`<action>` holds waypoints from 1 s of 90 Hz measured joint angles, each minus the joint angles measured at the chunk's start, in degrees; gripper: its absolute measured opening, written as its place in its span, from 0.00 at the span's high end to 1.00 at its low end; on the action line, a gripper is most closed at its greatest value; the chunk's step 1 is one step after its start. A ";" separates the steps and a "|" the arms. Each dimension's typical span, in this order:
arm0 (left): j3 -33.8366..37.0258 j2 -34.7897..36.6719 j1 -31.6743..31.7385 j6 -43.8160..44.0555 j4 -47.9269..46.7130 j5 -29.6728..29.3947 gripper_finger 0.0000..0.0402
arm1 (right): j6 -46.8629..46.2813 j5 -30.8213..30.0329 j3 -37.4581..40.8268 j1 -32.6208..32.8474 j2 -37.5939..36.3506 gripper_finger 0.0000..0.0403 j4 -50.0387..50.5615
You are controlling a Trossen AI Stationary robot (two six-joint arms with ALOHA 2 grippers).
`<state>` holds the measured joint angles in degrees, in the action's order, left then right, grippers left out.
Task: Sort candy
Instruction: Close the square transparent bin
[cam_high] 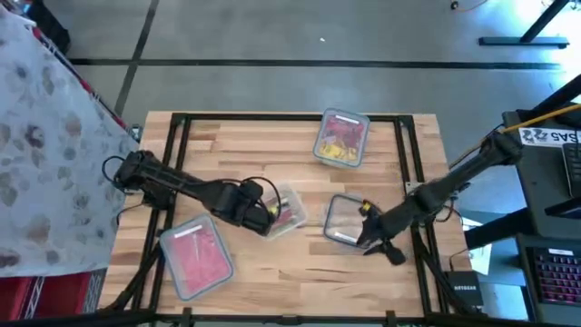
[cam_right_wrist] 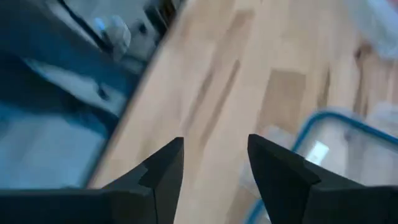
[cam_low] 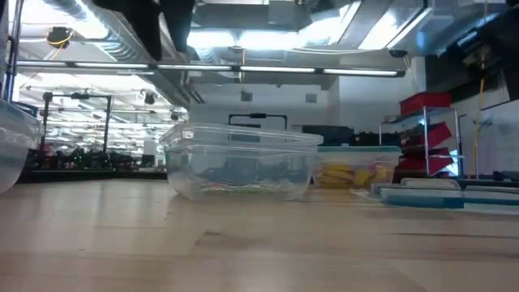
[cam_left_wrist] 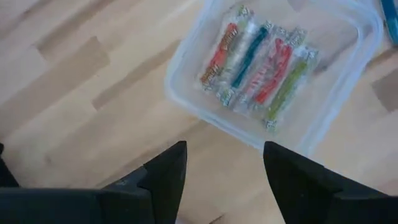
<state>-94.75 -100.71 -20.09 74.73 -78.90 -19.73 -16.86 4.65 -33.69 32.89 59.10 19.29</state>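
Bare wood lies open between the far container and the mid-table one. The left gripper, fingers apart and empty, crowds the centre container; the right gripper blocks the near-right lid. The front-left container appears unobstructed.

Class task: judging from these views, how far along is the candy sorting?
Done: pink candy fills one tub, several sticks lie in another. In hand: nothing; left pincer and right pincer are open, empty. Left: the mixed tub; one lid lies loose.
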 joint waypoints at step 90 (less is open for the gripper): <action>1.54 -0.02 -1.66 -12.17 2.02 -2.60 0.51 | -15.52 -12.65 -3.17 2.86 26.76 0.81 9.50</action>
<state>-93.21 -100.73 -21.76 62.56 -76.88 -22.33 -32.38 -7.99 -36.86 35.75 85.86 28.79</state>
